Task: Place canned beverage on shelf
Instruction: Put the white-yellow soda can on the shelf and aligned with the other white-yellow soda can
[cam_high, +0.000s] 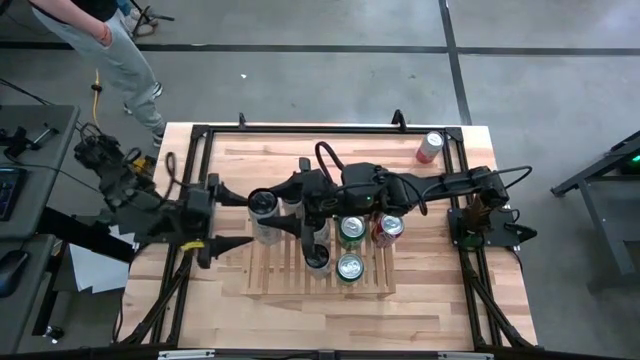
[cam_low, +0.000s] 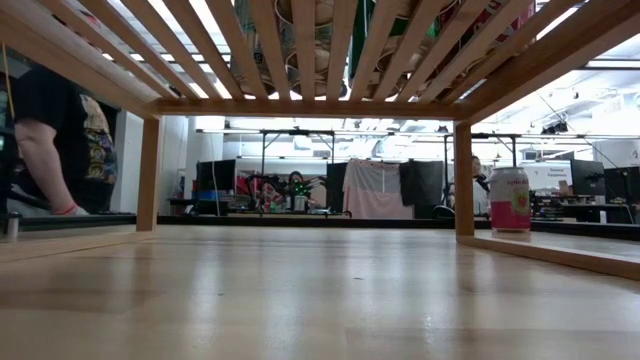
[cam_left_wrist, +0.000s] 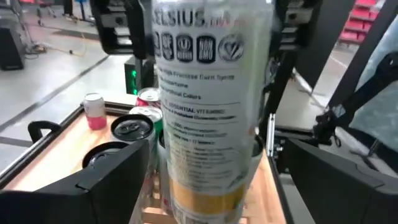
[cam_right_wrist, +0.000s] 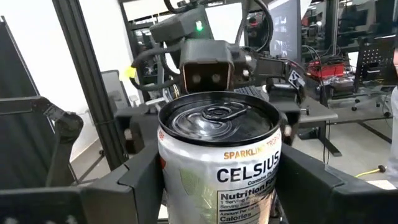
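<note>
White Celsius can (cam_right_wrist: 217, 162) with yellow band, green-topped cans (cam_high: 351, 230), pink can (cam_high: 429, 147), light-wood shelf (cam_high: 270, 275).

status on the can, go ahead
Right gripper shut on the Celsius can; left gripper open around it. Can above the shelf left end, not seated. Other cans crowd the shelf below it.

A light butcher-block table (cam_high: 440, 300) was seen from above, edged by a dark metal frame (cam_high: 330, 127). A slatted wooden shelf (cam_high: 270, 282) stood on its middle, with three green-and-red cans (cam_high: 350, 266) set upright on it. A pink can (cam_high: 429, 147) stood apart on the tabletop near the far right corner.
</note>
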